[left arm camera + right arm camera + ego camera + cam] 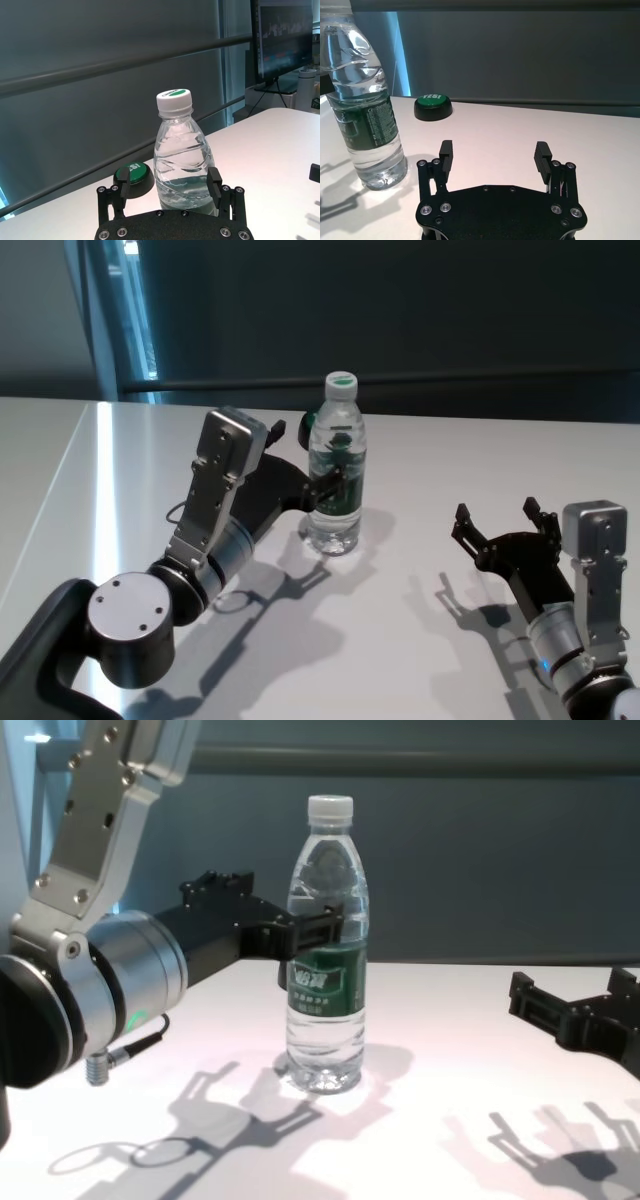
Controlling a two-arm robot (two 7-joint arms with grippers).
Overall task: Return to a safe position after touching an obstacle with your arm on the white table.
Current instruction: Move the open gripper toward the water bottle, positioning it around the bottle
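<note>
The clear water bottle (338, 420) with a white cap and dark green label stands upright on the white table (130, 470). My left gripper (322, 455) is open at label height, with the bottle between its fingers. In the left wrist view the bottle (182, 150) stands between the two fingers (215, 182), closer to one of them; I cannot tell if it touches. In the chest view the left gripper (315, 930) reaches the bottle (325, 1020) from the left. My right gripper (498, 515) is open and empty, low over the table to the bottle's right.
A black-based green "YES" button (433, 106) sits on the table beyond the bottle (362, 100), also in the left wrist view (132, 175). The table's left edge (60, 465) runs beside my left arm. A dark wall with a rail stands behind the table.
</note>
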